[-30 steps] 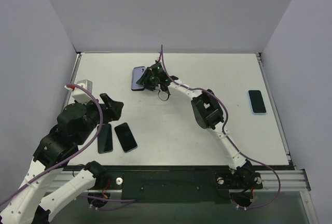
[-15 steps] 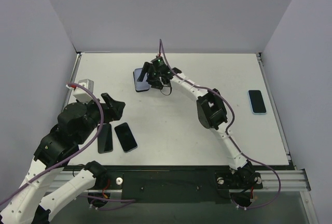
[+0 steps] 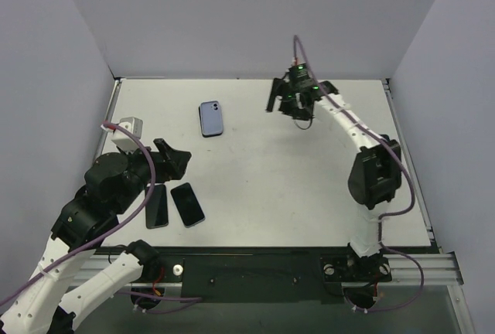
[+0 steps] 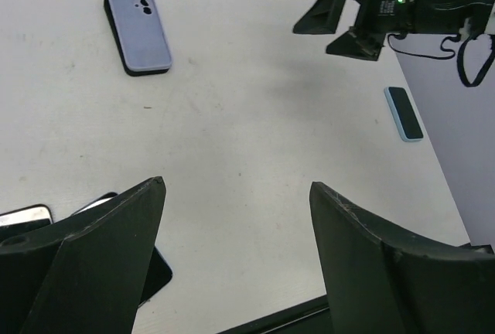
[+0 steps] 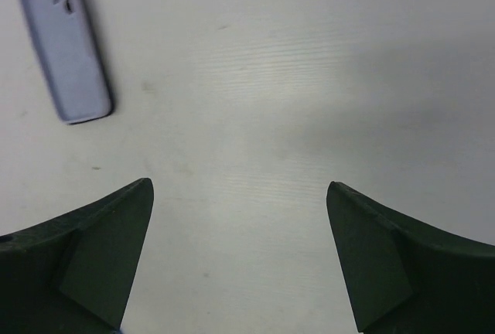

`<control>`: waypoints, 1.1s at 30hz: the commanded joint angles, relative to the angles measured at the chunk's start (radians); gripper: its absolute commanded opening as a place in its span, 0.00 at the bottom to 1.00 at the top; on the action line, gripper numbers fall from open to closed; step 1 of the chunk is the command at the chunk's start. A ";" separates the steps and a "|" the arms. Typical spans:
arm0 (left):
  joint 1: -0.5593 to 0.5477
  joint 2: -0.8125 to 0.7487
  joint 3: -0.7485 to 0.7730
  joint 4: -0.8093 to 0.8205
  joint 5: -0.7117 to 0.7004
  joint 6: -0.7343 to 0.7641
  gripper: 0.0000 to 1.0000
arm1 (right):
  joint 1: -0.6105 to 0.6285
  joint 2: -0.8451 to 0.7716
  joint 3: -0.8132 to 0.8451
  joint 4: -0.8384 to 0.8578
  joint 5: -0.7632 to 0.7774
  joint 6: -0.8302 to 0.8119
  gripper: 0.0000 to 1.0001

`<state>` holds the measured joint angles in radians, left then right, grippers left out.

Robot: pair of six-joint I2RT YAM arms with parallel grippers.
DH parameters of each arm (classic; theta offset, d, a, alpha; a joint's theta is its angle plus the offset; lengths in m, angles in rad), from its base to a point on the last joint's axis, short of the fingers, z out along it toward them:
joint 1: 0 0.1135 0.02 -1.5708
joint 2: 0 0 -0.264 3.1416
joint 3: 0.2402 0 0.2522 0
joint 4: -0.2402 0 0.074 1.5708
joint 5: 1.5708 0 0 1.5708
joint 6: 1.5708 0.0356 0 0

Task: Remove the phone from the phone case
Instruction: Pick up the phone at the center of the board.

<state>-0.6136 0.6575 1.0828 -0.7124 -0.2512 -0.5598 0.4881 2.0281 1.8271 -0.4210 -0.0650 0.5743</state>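
The lavender phone case point(image 3: 210, 118) lies back up on the far left-centre of the white table point(image 3: 255, 187), camera cut-out at its far end. In the left wrist view a dark edge shows along the phone case point(image 4: 139, 32), likely the phone inside. It appears at the top left of the right wrist view as the phone case point(image 5: 68, 48). My right gripper point(image 3: 280, 96) hangs open to the right of it, well apart, nothing between its fingers point(image 5: 100, 249). My left gripper point(image 3: 179, 152) stands open at the near left, also holding nothing.
Two black phones point(image 3: 157, 206) point(image 3: 187, 204) lie side by side near the front left, just below my left gripper. A light blue phone point(image 4: 404, 113) lies near the right edge. Grey walls enclose the table on three sides.
My right gripper opened, let go of the phone case and swung away to the right. The case now lies flat by itself. The left arm barely moved.
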 commanded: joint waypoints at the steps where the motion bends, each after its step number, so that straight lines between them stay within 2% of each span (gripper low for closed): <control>1: 0.005 -0.007 -0.018 0.128 0.122 0.061 0.86 | -0.222 -0.175 -0.155 -0.147 0.073 -0.203 0.89; 5: 0.005 0.023 -0.018 0.148 0.234 0.110 0.86 | -0.417 -0.258 -0.265 -0.179 0.111 -0.290 0.91; 8: 0.003 0.053 -0.021 0.145 0.277 0.153 0.86 | -0.553 -0.295 -0.337 -0.165 0.203 -0.346 0.92; 11: 0.005 0.060 -0.056 0.175 0.322 0.173 0.86 | -0.623 -0.301 -0.371 -0.139 0.296 -0.384 0.93; 14: -0.006 0.047 -0.093 0.230 0.355 0.166 0.86 | -0.689 -0.273 -0.402 -0.091 0.327 -0.442 0.93; 16: -0.046 0.042 -0.119 0.257 0.359 0.170 0.86 | -0.744 -0.246 -0.397 -0.085 0.266 -0.459 0.93; 21: -0.118 0.031 -0.159 0.263 0.300 0.161 0.86 | -0.865 -0.171 -0.361 -0.065 -0.036 -0.514 0.93; 27: -0.218 0.050 -0.167 0.281 0.260 0.193 0.86 | -0.896 -0.022 -0.270 -0.140 -0.111 -0.616 0.93; 33: -0.302 0.076 -0.152 0.298 0.193 0.233 0.86 | -0.941 0.026 -0.267 -0.139 -0.179 -0.637 0.93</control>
<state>-0.8734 0.7227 0.9051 -0.4931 -0.0032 -0.3721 -0.4194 2.0537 1.5185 -0.5091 -0.1638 -0.0181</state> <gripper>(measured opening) 0.862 0.933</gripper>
